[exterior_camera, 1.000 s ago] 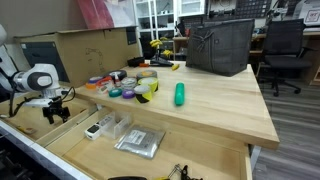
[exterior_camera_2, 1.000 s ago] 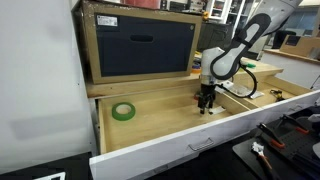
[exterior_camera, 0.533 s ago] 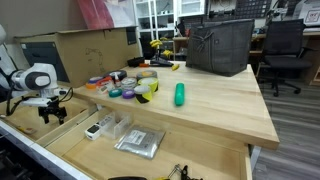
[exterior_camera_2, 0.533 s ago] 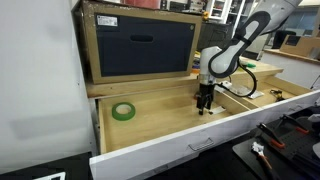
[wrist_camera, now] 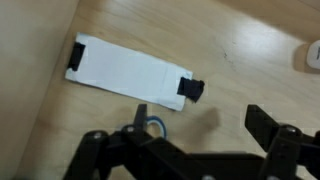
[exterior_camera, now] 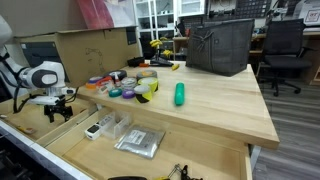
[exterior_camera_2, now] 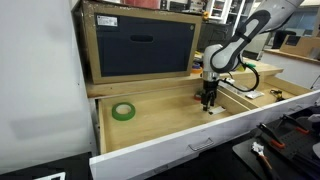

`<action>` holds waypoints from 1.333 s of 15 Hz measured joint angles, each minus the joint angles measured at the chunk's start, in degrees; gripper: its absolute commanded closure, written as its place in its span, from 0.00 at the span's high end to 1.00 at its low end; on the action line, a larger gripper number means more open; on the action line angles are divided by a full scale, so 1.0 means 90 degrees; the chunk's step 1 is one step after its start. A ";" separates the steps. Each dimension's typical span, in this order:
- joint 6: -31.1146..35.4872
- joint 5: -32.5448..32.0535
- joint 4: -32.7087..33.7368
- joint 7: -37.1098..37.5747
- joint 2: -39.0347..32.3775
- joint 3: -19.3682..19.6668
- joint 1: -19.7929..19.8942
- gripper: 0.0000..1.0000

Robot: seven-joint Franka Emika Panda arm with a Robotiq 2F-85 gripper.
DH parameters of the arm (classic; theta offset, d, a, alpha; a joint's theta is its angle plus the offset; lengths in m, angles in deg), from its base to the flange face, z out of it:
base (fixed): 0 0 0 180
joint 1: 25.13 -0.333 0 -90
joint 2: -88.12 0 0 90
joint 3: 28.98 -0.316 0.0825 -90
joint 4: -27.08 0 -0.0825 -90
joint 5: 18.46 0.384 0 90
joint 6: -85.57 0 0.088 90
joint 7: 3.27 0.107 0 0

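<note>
My gripper [exterior_camera: 57,110] hangs inside an open wooden drawer [exterior_camera_2: 160,125], just above its floor, also seen in the other exterior view as gripper [exterior_camera_2: 209,103]. In the wrist view the gripper [wrist_camera: 200,122] is open, with bare wood between its fingers. Just ahead of it lies a flat white strip with black ends [wrist_camera: 130,72]; nothing touches it. A small blue ring [wrist_camera: 153,126] shows by one finger.
A green tape roll [exterior_camera_2: 123,111] lies in the drawer. A clear box [exterior_camera: 115,127] and a silver pouch [exterior_camera: 138,143] lie further along. On the tabletop are tape rolls [exterior_camera: 135,86], a green bottle [exterior_camera: 180,94], a black bag [exterior_camera: 220,45] and a cardboard box [exterior_camera: 90,50].
The gripper has shifted slightly sideways along the drawer and stays open. Nothing else moved.
</note>
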 measured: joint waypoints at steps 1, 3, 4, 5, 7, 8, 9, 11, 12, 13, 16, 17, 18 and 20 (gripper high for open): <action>-0.0005 0.0000 0.0003 -0.0003 0.0025 0.0000 0.0002 1.00; -0.0005 -0.0004 0.0021 -0.0003 0.0062 0.0000 -0.0010 1.00; -0.0006 -0.0007 0.0028 -0.0003 0.0079 0.0004 -0.0014 1.00; -0.0006 -0.0026 0.0033 -0.0003 0.0092 0.0021 -0.0023 1.00; -0.0006 -0.0092 0.0035 -0.0003 0.0112 0.0087 -0.0056 1.00; -0.0005 -0.0129 0.0037 -0.0003 0.0112 0.0121 -0.0073 1.00; 0.0000 -0.0160 0.0038 -0.0003 0.0112 0.0152 -0.0086 1.00; 0.0039 -0.0238 0.0038 -0.0002 0.0105 0.0223 -0.0140 1.00; 0.0094 -0.0304 0.0038 0.0009 0.0089 0.0260 -0.0178 1.00; 0.0150 -0.0353 0.0041 0.0012 0.0060 0.0284 -0.0217 1.00; 0.0247 -0.0402 0.0043 0.0011 -0.0028 0.0277 -0.0306 1.00; 0.0268 -0.0406 0.0042 0.0009 -0.0057 0.0263 -0.0336 1.00; 0.0313 -0.0409 0.0035 0.0009 -0.0084 0.0256 -0.0375 1.00; 0.0465 -0.0416 -0.0011 0.0009 -0.0115 0.0254 -0.0459 1.00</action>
